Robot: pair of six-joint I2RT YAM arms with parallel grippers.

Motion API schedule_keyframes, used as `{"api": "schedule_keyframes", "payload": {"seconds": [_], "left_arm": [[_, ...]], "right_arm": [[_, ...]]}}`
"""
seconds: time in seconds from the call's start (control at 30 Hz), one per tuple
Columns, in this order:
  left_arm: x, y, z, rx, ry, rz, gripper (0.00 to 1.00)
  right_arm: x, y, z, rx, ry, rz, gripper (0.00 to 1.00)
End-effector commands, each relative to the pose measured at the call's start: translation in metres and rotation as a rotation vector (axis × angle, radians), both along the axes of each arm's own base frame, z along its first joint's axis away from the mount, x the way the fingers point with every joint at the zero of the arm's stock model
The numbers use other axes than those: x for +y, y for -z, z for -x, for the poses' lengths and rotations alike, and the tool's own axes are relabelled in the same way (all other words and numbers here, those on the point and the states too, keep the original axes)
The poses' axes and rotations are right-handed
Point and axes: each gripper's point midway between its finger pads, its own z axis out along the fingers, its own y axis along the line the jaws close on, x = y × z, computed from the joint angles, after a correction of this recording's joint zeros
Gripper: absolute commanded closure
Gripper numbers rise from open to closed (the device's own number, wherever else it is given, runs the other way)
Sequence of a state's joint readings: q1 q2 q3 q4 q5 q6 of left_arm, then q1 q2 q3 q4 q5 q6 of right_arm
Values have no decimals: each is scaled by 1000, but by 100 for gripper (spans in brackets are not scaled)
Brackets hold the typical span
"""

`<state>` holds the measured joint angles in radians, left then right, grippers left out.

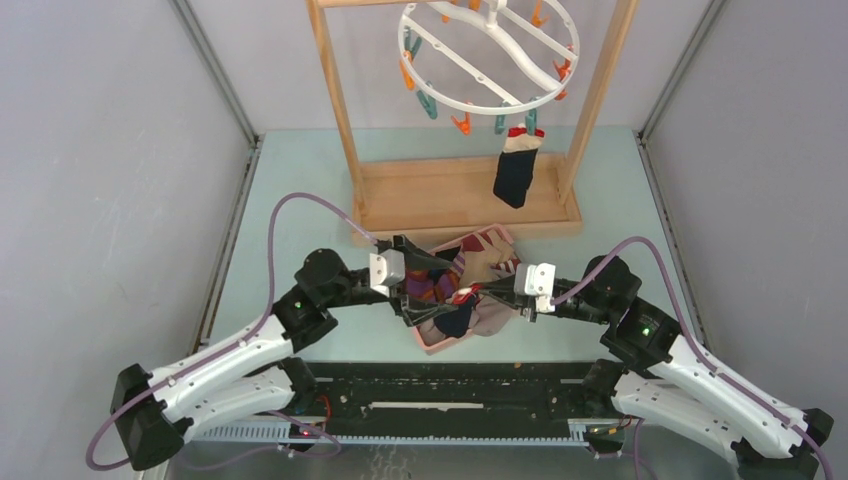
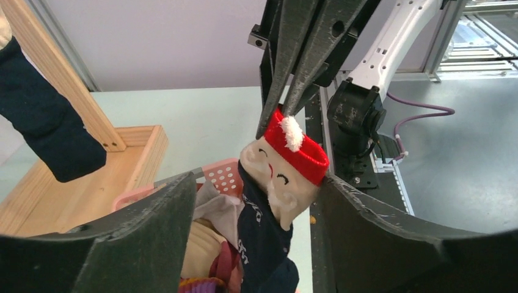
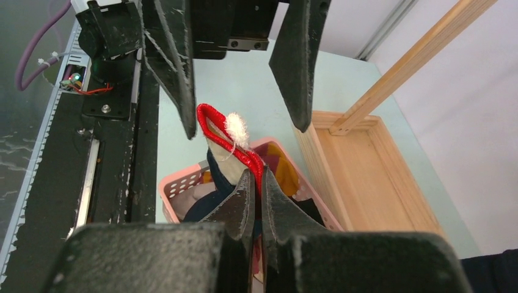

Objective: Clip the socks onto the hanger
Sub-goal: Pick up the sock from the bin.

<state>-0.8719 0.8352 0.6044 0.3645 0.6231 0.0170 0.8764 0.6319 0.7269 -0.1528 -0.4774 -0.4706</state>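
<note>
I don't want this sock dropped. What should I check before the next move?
1. Right gripper shut on the Santa sock's red cuff: ok.
2. Left gripper open, fingers either side of that sock: ok.
3. Sock's lower part lifted out of the pink basket: not ok, it hangs among the others.
4. Bare clips free on the hanger: ok.
5. Navy sock hanging from its clip: ok.

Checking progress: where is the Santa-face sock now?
The sock is over the pink basket at the top view's centre, red cuff pinched by the right gripper.
</note>
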Motion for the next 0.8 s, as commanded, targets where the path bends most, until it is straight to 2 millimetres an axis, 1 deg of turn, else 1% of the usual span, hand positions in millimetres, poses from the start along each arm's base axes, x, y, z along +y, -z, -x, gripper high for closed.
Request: {"api": "schedule_keyframes", "payload": {"seconds": [0.0, 0.2, 0.27, 0.37, 0.43, 0.5, 0.53, 0.67, 0.77], "left_arm": [[-5, -24, -8, -54, -30, 24, 25], [-10, -22, -6, -24, -7, 18, 39], [-11, -22, -4, -16, 4, 20, 42], [-12, -22, -3, -8, 15, 25, 51], [-13, -22, -2, -11, 18, 28, 53], [-12, -23, -1, -19, 24, 35, 52], [-12, -22, 1, 2, 31, 38, 49], [-8, -27, 9, -14, 55, 81, 36], [-6, -29, 13, -25, 69, 103, 33]], "right_arm": [[-2, -19, 2, -42, -12, -39, 95], [-3, -20, 1, -35, -10, -43, 95], [-3, -20, 1, -31, -9, -43, 95], [-3, -19, -1, -26, -7, -43, 95], [-3, -19, -1, -21, -5, -43, 95], [-4, -19, -2, -17, 1, -44, 95], [-5, -19, -2, -15, 3, -44, 95], [-6, -19, -4, -8, 11, -48, 94], [-6, -20, -4, -5, 9, -52, 94]]}}
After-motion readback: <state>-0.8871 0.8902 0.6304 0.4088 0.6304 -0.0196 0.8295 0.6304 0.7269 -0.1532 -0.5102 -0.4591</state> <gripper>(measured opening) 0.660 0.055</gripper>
